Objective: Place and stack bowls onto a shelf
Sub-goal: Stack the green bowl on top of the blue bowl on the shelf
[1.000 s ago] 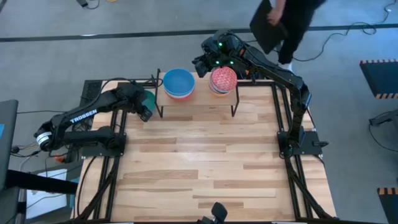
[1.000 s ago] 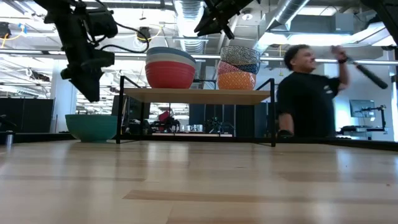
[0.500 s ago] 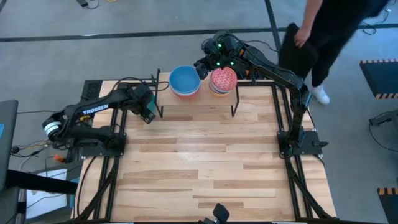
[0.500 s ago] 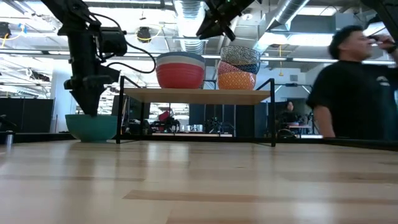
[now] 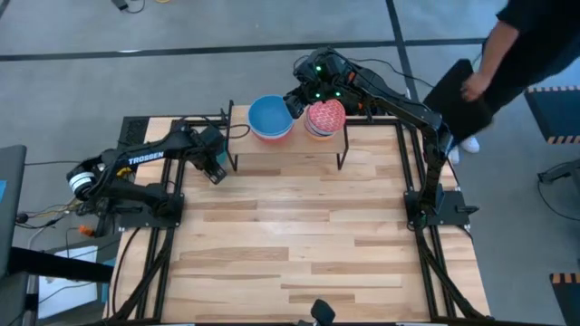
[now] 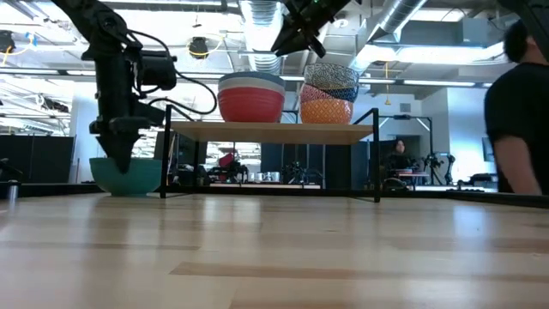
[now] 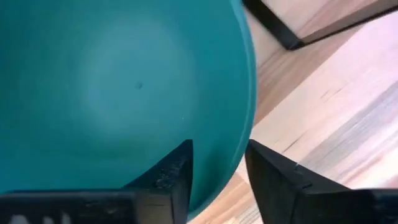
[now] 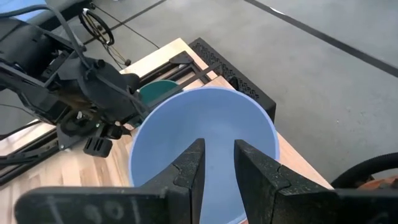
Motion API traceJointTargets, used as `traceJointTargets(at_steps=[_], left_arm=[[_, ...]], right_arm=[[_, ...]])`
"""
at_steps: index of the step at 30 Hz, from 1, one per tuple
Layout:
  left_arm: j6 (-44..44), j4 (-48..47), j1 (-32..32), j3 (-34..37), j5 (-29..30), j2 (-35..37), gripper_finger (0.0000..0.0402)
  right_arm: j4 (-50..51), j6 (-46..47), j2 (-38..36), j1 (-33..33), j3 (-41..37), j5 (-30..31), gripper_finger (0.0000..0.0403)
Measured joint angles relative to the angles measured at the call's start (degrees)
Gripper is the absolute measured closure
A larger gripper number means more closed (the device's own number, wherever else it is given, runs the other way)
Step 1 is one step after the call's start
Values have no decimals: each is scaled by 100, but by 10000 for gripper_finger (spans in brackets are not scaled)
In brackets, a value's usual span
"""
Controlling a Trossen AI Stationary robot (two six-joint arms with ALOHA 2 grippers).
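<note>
Green bowl is sitting upright on the desk just left of the shelf. The left gripper, higher and off the bowl one second ago, is now being held low over it, jaws spread astride the rim: one finger inside, the other outside, not yet pinched. "TROSSEN" lettering is being shown on the left arm in the high view. The blue-topped stack, with white and red bowls beneath, is now sitting further right on the shelf than a second ago, close beside the speckled stack. The right gripper is being held over the blue bowl's rim, jaws narrowly apart, both fingers over the bowl's inside; a pinch cannot be confirmed. All bowls are facing mouth-up. The person is now being seen at the low view's right edge and the high view's top right corner.
</note>
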State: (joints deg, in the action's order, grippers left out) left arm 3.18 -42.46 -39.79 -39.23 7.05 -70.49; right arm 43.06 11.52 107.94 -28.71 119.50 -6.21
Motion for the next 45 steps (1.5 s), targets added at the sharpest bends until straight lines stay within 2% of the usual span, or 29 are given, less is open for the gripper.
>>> traceJointTargets(at_steps=[11,20,27,36,45], left_arm=[[102,-633,126,-317,-31,40,394],[358,-1383,127,-617,-16,155,400],[683,-1805,127,-1063,-19,987,401],[917,-1961,349,-2341,118,2001,401],[384,-1990,822,-3721,339,1773,401]], right_arm=[[-52,136,-38,131,-6,-138,291],[-120,213,-343,505,-9,-161,303],[63,212,-673,671,-7,-154,305],[155,213,-902,919,-2,-130,305],[154,210,-914,1187,-2,-8,305]])
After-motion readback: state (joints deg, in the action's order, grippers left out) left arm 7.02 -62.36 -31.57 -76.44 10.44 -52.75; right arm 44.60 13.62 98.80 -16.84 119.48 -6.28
